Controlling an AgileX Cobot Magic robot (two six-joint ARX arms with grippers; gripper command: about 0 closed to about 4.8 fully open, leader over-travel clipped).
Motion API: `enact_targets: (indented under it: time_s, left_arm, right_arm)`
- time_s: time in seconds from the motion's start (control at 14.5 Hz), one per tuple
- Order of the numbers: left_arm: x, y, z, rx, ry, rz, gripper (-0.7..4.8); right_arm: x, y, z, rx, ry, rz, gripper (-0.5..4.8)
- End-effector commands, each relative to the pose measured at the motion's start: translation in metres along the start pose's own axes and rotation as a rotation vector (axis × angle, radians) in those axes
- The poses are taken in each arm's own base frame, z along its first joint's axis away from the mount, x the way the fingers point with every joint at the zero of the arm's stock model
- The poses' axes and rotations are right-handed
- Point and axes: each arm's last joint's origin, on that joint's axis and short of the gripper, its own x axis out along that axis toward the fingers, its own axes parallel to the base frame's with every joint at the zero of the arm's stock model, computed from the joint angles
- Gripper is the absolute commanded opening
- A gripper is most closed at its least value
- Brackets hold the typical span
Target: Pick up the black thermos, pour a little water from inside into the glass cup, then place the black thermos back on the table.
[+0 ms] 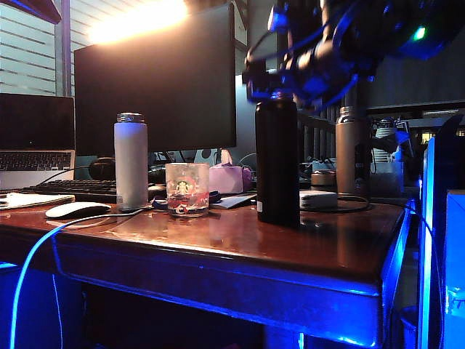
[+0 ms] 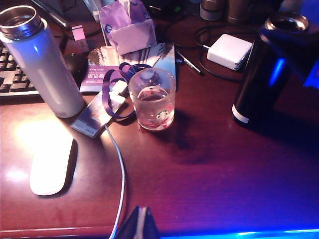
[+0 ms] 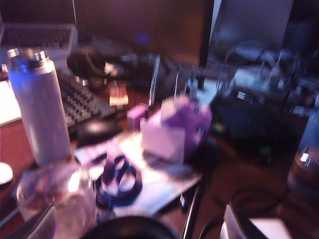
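Standing at far left: tall white cylindrical flask [image 1: 131,160], steel-rimmed. Sitting just right of it, toward nine o'clock from the thermos: short clear glass cup [image 1: 187,189] with green logo, upright on the glossy reddish-brown desk [image 1: 290,247]. Standing right of centre: tall slim matte-black thermos [image 1: 277,161], long axis vertical, open metal rim pointing to twelve o'clock, base planted on the desk. Hovering close to that rim, at its height: right fingers [image 1: 280,81], spread wide, gripping nothing; thermos lying at six o'clock from them. Judging the right arm far nearer. Left fingers [image 2: 141,225] barely showing, fully shut.
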Motion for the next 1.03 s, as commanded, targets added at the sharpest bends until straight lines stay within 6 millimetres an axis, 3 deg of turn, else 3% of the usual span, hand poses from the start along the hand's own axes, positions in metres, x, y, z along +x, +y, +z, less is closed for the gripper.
enact_targets:
  time_s: [0.07, 0.14, 0.21, 0.28, 0.48, 0.69, 0.83, 0.9, 1.03]
  left_arm:
    - [-0.002, 0.000, 0.003, 0.005, -0.020, -0.001, -0.05]
    - [-0.002, 0.000, 0.003, 0.006, -0.022, 0.000, -0.05]
    - [-0.002, 0.000, 0.004, 0.008, -0.028, 0.002, -0.05]
    - [-0.002, 0.000, 0.005, 0.013, -0.043, 0.005, -0.05]
    - [-0.015, -0.002, 0.014, 0.047, -0.141, 0.032, -0.05]
    - [-0.062, -0.016, 0.026, 0.034, -0.321, 0.082, -0.05]
    - [-0.103, -0.029, 0.023, 0.046, -0.412, 0.178, -0.06]
    - [-0.128, -0.039, 0.016, 0.023, -0.445, 0.224, -0.05]
    - [-0.158, -0.054, -0.004, 0.023, -0.426, 0.232, -0.06]
  right_arm:
    - [-0.009, -0.001, 0.027, -0.001, -0.095, -0.001, 4.40]
    - [-0.019, -0.003, 0.046, 0.005, -0.146, -0.005, 3.27]
    - [-0.027, -0.005, 0.060, 0.011, -0.187, -0.024, 0.85]
    - [-0.037, -0.007, 0.075, 0.010, -0.232, -0.059, 0.08]
    - [-0.076, -0.013, 0.120, -0.083, -0.324, -0.113, -0.01]
    - [-0.132, -0.022, 0.164, -0.059, -0.409, -0.162, -0.01]
    - [-0.167, -0.028, 0.179, -0.048, -0.393, -0.220, -0.01]
    - [-0.189, -0.030, 0.182, -0.053, -0.342, -0.213, -0.01]
    - [-0.216, -0.033, 0.179, -0.058, -0.250, -0.204, -0.01]
